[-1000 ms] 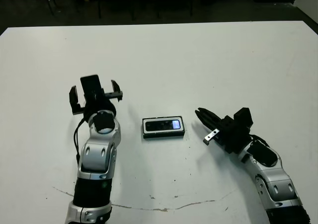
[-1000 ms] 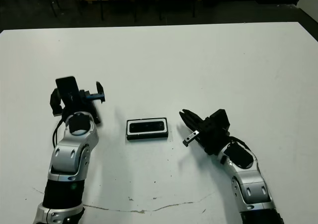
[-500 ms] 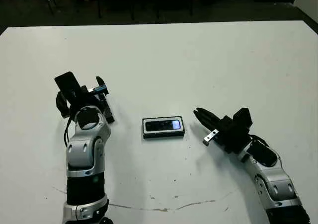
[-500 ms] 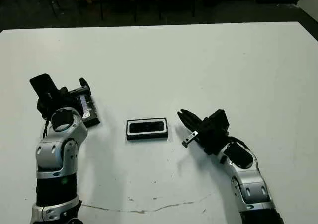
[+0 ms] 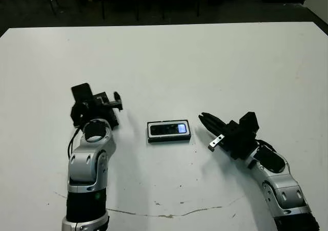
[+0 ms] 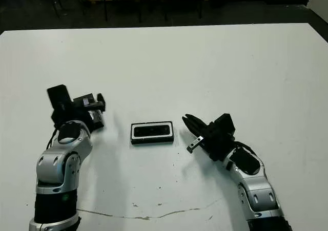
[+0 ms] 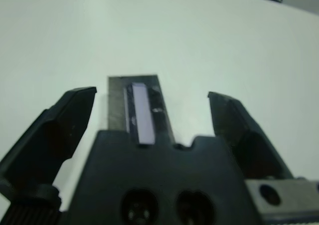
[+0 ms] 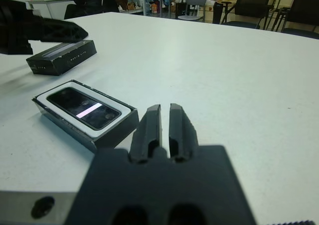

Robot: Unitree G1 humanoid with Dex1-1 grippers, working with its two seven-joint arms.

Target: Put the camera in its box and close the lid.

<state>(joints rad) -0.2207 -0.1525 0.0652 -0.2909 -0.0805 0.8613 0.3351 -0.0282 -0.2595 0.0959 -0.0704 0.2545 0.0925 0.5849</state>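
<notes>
Head views: box (image 5: 169,131) sits mid-table with the camera (image 5: 168,129) already lying flat inside it, screen up, white lining showing all round. Lid (image 6: 94,117) lies on the table at about 9 o'clock from the box, well apart from it. Left gripper (image 5: 97,106) hangs over the lid, fingers spread to either side, not clamped. Right gripper (image 5: 207,122) rests at 3 o'clock from the box, near but not touching, tips aimed past its back edge.

Left wrist view: lid (image 7: 138,110) runs lengthwise between the two open fingers (image 7: 67,116), pale strip up. Gaps show on both sides; no contact visible. The lid's near end is hidden behind the gripper body.

Right wrist view: right fingers (image 8: 150,127) pressed together, holding nothing. Box (image 8: 84,113) with the camera (image 8: 82,107) seated sits just ahead; lid (image 8: 62,56) and the left gripper (image 8: 55,30) beyond, toward 11 o'clock.

Judgement: camera is in; the lid remains to be picked up and fitted.

Risks:
- lid is shallow and smooth-sided; a high or off-centre pinch could let it tip or slip out
- closing unevenly could skate it across the table
- lowering it askew could catch a box wall and shove the box, since nothing braces it
- right gripper close by could knock the box if it swings
</notes>
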